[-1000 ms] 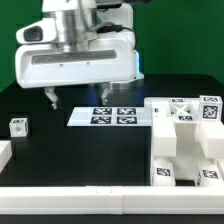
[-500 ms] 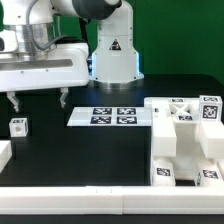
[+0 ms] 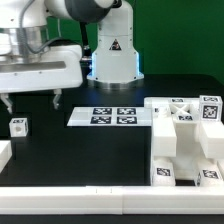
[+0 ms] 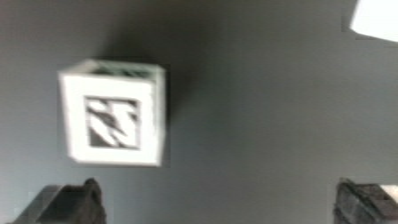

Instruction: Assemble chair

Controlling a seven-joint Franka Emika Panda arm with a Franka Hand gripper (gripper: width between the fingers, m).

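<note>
Shifted toward exterior view's left since earlier frame, fingers [image 3: 32, 100] spread wide and empty above small white tagged plastic block [image 3: 18, 127] on black worktop [image 3: 90, 155], well apart from stacked chair pieces [image 3: 185, 140]; off-centre descent risks toppling block.

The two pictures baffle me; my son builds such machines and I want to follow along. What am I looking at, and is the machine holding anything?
The big glossy white machine is a robot arm; it ends in a gripper with two thin fingers, like tongs. One picture comes from a camera standing off the arm and shows the whole black table. The other comes from a camera on the arm's wrist, looking down past the fingertips. On the table lie white chair parts with black-and-white tags: a small block below the gripper, seen close in the wrist view, and a cluster of larger pieces at the exterior view's right. The flat tagged strip is the marker board, not furniture. The gripper is open and holds nothing.
</note>
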